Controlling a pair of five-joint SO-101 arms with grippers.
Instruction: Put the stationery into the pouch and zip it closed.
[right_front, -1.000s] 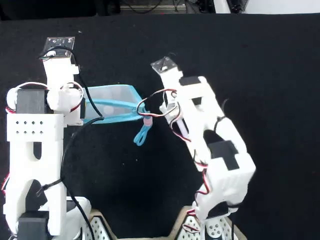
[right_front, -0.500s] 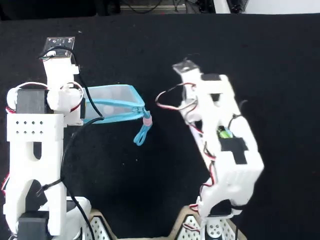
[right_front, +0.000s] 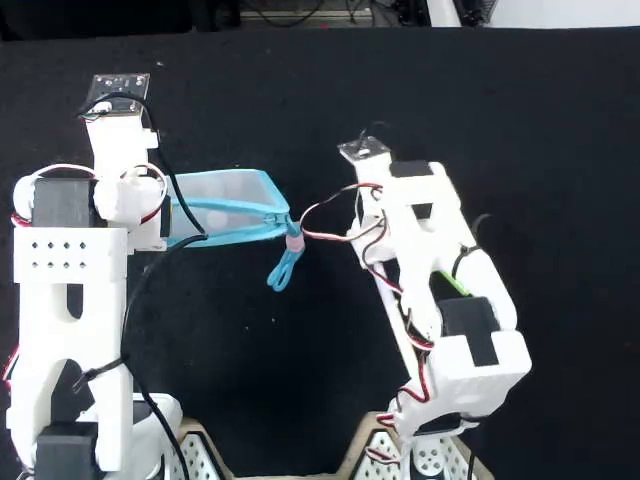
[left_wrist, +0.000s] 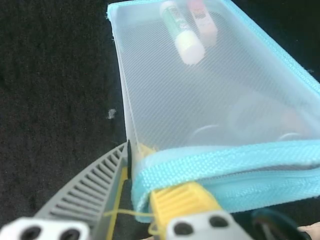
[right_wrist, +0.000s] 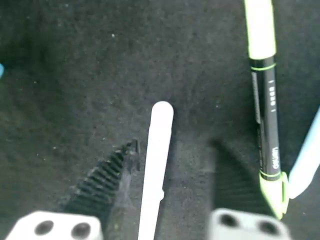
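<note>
Translucent mesh pouch (right_front: 225, 205), edged in light-blue zip tape, lies on the black desk (right_front: 520, 120) with one end pinched between the fingers of the left gripper (left_wrist: 137, 165).
Inside the pouch, a white-and-green tube (left_wrist: 181, 31) and a pink tube (left_wrist: 202, 17) lie side by side near the edge opposite the zip. A light-blue pull loop (right_front: 284, 268) rests on the desk at the pouch's free end. The right gripper (right_wrist: 175, 150) sits apart from the pouch, fingers spread to either side of a white stick (right_wrist: 155, 160) lying on the desk. A green-and-black pen (right_wrist: 264, 95) lies just outside one finger.
</note>
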